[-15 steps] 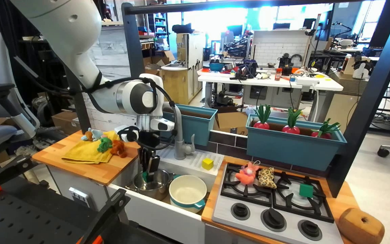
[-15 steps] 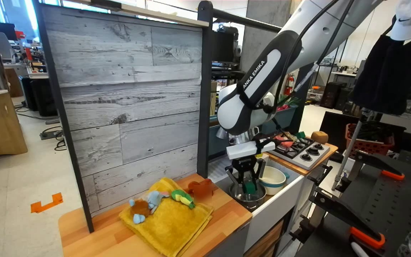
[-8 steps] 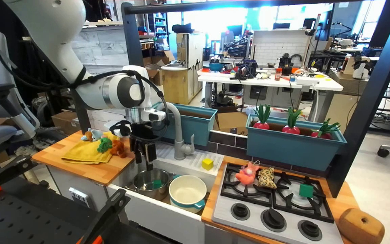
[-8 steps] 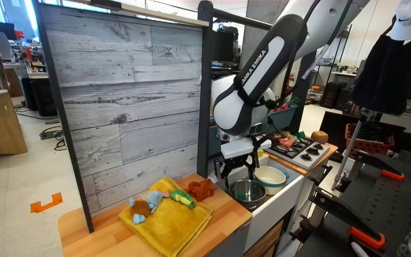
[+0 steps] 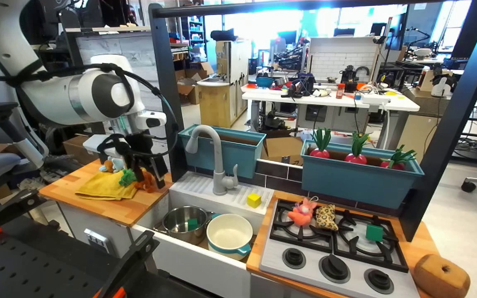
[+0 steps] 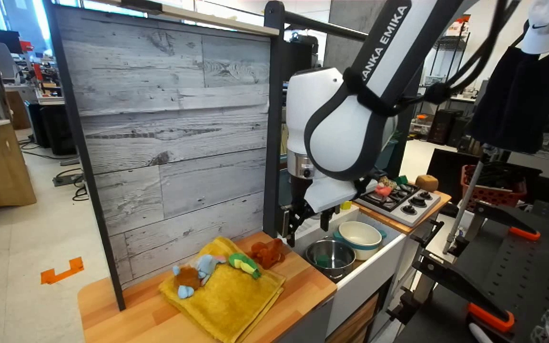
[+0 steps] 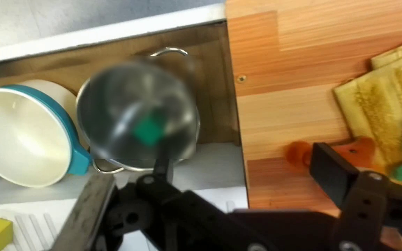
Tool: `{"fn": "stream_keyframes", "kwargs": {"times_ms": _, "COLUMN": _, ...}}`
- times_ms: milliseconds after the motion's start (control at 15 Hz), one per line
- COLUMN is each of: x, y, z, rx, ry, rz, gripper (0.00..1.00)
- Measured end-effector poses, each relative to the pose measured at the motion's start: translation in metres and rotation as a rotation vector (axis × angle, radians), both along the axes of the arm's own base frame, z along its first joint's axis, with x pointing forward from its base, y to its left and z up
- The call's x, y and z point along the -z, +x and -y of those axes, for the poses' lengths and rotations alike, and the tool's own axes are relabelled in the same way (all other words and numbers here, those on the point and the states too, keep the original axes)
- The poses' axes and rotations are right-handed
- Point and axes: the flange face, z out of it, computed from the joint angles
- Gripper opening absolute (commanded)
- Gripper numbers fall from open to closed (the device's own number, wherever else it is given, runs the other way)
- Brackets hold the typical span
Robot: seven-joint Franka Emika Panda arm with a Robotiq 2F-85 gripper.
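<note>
Relative to the frame one second earlier, the gripper has risen clear of the steel pot and shifted toward the wooden counter, its two fingers spread wide with nothing held between them. The green block, formerly between the fingers, lies inside the steel pot, which stands in the sink beside the cream pot with teal handles. On the wooden counter, a reddish-brown plush toy lies by the edge of the folded yellow towel, on which other small plush toys rest, as both exterior views show.
</note>
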Motion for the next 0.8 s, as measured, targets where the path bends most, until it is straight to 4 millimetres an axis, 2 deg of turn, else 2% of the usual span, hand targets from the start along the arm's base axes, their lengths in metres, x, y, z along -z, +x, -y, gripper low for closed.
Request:
{"fn": "stream_keyframes", "kwargs": {"times_ms": 67, "x": -0.002, "y": -0.006, "z": -0.005, "rx": -0.035, "ry": 0.019, "rz": 0.041, "gripper": 0.94}}
{"fn": "stream_keyframes", "kwargs": {"times_ms": 133, "x": -0.003, "y": -0.011, "z": -0.010, "rx": -0.070, "ry": 0.038, "rz": 0.076, "gripper": 0.79}}
{"fn": "stream_keyframes", "kwargs": {"times_ms": 200, "x": -0.002, "y": -0.015, "z": -0.013, "rx": -0.100, "ry": 0.055, "rz": 0.103, "gripper": 0.70}}
{"fn": "stream_keyframes", "kwargs": {"times_ms": 267, "x": -0.001, "y": -0.017, "z": -0.016, "rx": -0.125, "ry": 0.070, "rz": 0.123, "gripper": 0.69}}
{"fn": "stream_keyframes", "kwargs": {"times_ms": 533, "x": 0.007, "y": -0.017, "z": -0.024, "rx": -0.193, "ry": 0.127, "rz": 0.152, "gripper": 0.42}}
{"fn": "stream_keyframes", "kwargs": {"times_ms": 800, "x": 0.023, "y": -0.002, "z": -0.029, "rx": -0.223, "ry": 0.159, "rz": 0.161, "gripper": 0.15}}
